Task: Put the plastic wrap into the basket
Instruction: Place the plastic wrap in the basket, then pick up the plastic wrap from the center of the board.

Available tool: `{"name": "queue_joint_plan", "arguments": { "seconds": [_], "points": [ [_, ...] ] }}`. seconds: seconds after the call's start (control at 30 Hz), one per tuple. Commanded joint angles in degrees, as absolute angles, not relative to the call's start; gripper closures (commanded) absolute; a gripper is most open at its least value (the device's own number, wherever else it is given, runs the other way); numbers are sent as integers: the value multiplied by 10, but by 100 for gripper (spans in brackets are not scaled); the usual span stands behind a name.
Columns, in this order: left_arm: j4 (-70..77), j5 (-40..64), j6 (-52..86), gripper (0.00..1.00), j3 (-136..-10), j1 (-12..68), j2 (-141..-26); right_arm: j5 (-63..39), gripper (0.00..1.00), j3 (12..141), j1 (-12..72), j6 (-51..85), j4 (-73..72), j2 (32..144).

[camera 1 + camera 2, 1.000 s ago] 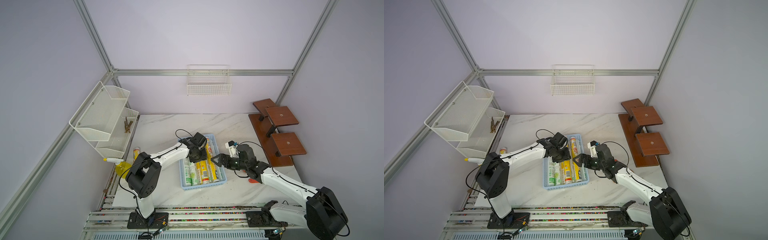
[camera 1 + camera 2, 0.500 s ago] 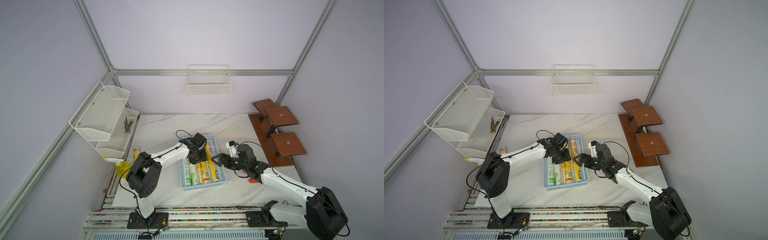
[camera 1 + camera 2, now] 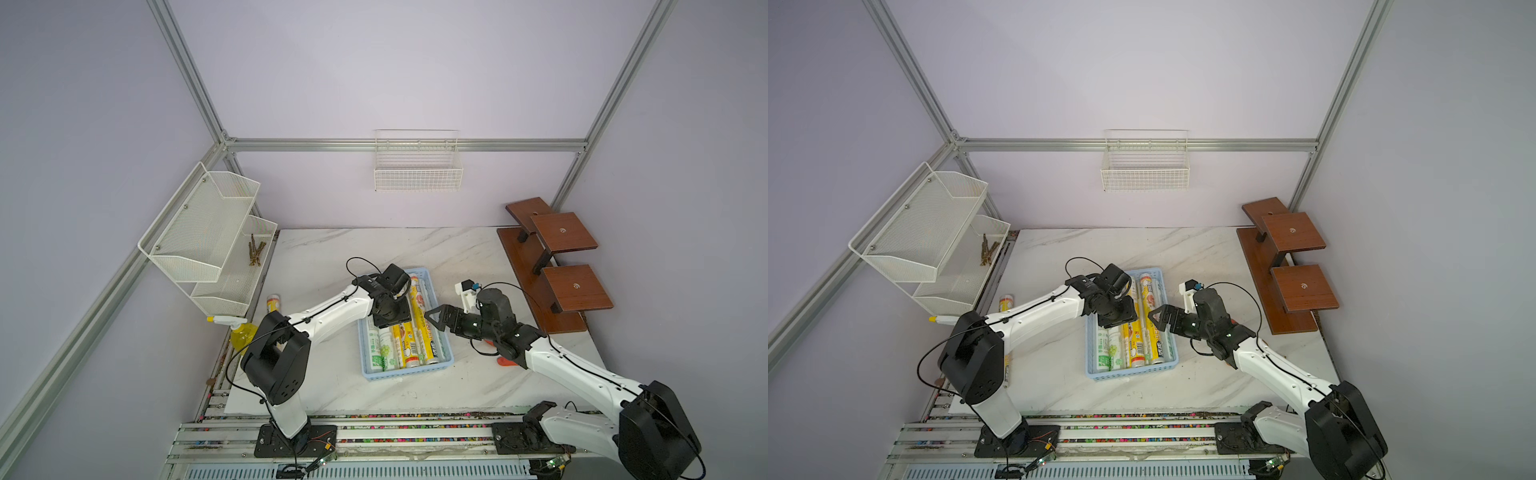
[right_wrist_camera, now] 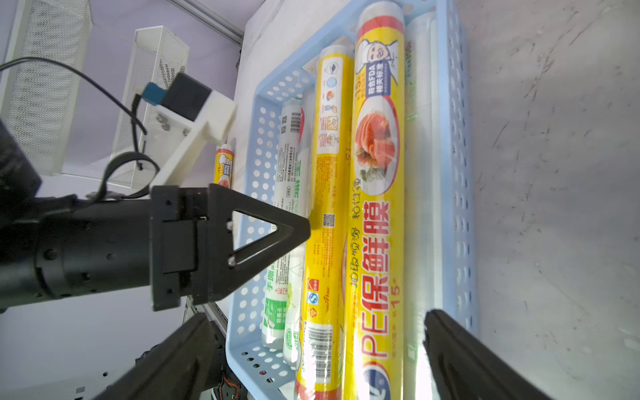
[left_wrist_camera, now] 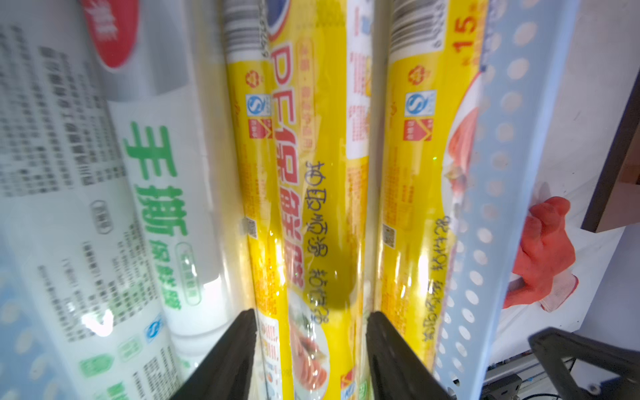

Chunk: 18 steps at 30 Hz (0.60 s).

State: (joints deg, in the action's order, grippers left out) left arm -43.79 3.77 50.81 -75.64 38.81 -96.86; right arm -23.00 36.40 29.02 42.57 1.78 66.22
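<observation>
1 basket (image 3: 407, 372) — 6 rolls (image 3: 430, 345) visible inside, 1 roll (image 3: 272, 302) outside

1. Top views: even, diffuse illum., moderately bright; light src not in frame. Focus sharp across the scene.
2. Shadows on the table (image 3: 415, 249): faint and soft-edged under both arms.
3. Left wrist view, very close range: the plastic wrap (image 5: 311, 173) film shows white specular streaks and a dark round shadow patch on the centre yellow roll. Print is legible at centre and smeared toward the frame edge.
4. Same view: the basket (image 5: 502, 173) wall is soft and out of focus; the orange glove (image 5: 543, 249) is fairly crisp.
5. Right wrist view: table brightly lit, surface texture crisp; the clear roll is washed out by glare.
6. Same view: the left gripper (image 4: 304, 228) is underexposed with low detail; the right gripper (image 4: 311, 315) jaws are blurred at the frame edge.
</observation>
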Motion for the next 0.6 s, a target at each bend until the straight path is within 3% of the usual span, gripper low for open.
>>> {"name": "queue_joint_plan", "arguments": {
  "seconds": [0.0, 0.3, 0.57],
  "points": [
    [-451, -32, 488, 44, -767, 388, -896, -237, 1, 363, 290, 429, 1, 636],
    [-437, -139, 476, 44, -688, 369, -757, -267, 1, 391, 307, 425, -27, 614],
    [-426, -221, 460, 40, -608, 352, -648, -234, 1, 452, 390, 379, -10, 657]
  ]
}}
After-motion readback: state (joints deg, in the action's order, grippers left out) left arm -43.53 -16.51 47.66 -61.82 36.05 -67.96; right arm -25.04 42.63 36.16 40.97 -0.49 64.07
